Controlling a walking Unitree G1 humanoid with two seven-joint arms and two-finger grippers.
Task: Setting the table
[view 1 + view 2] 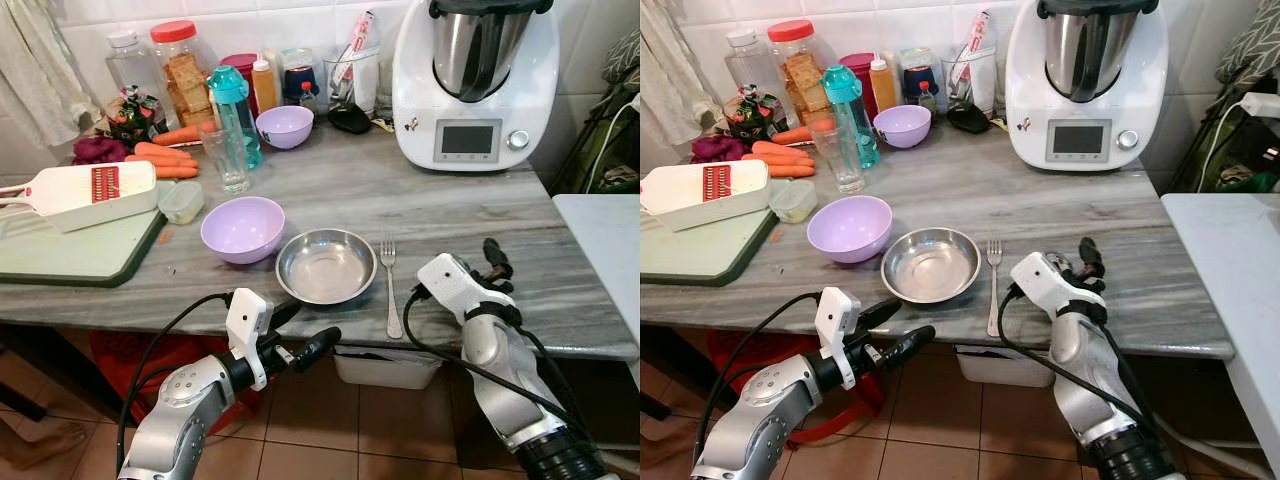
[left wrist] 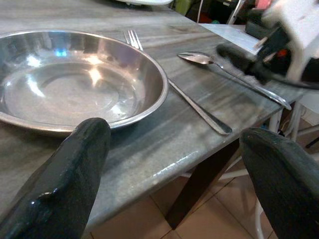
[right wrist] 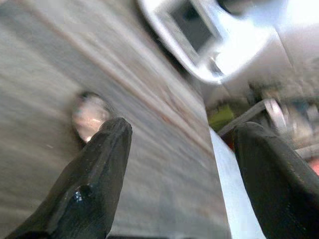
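round steel bowl [image 1: 325, 265], slim fork [image 1: 390, 285], veined marble counter [image 1: 400, 200]

Silver arms, white wrist housings, black cables, glossy black pincer fingers [image 2: 65, 179].

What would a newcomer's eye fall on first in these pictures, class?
Probably the steel bowl at the counter's near edge, with a fork beside it and a lilac bowl on its other side. Next, the big white kitchen machine at the back right, and the left gripper open below the edge.
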